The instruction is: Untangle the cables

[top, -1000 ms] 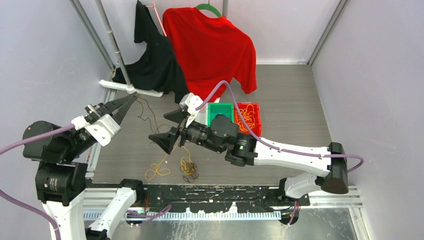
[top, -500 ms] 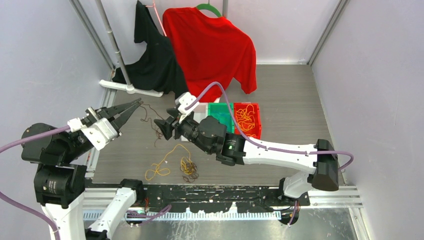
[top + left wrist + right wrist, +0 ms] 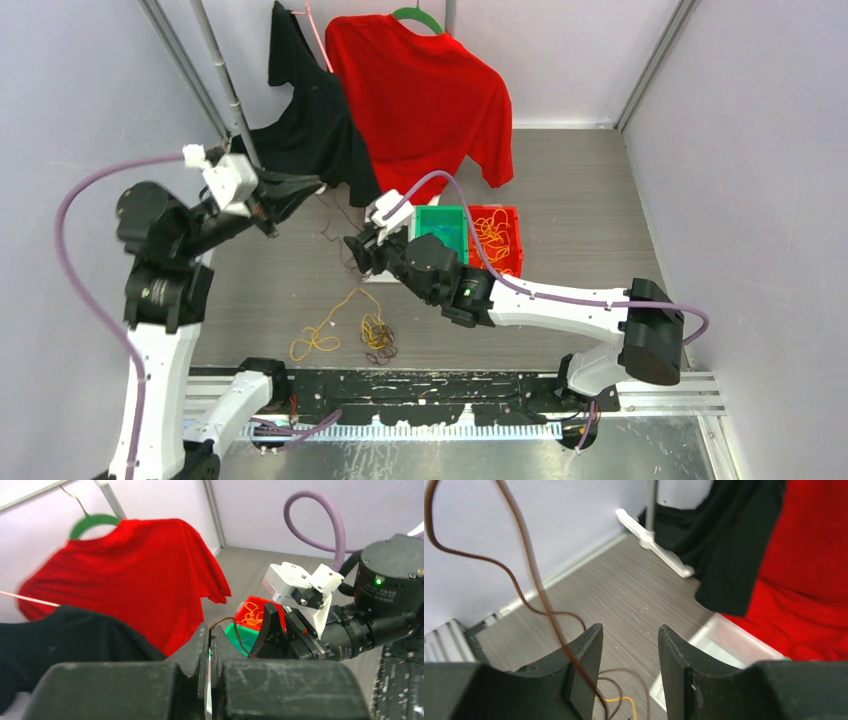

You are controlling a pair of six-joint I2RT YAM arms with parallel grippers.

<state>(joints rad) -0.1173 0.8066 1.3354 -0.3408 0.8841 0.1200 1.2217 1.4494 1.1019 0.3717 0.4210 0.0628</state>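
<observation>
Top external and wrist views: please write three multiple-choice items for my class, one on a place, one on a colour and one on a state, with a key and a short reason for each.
1. A heap of orange cables lies:
A. in a blue bucket
B. in the red bin
C. on a chair

2. The cable held by the left hand is:
A. blue
B. orange
C. dark brown

3. The right hand is:
A. open, fingers apart
B. shut tight
C. out of sight

Key:
1 B: the top view shows them inside the red bin.
2 C: a dark brown cable comes out of its shut fingers.
3 A: a gap shows between its fingers.
</observation>
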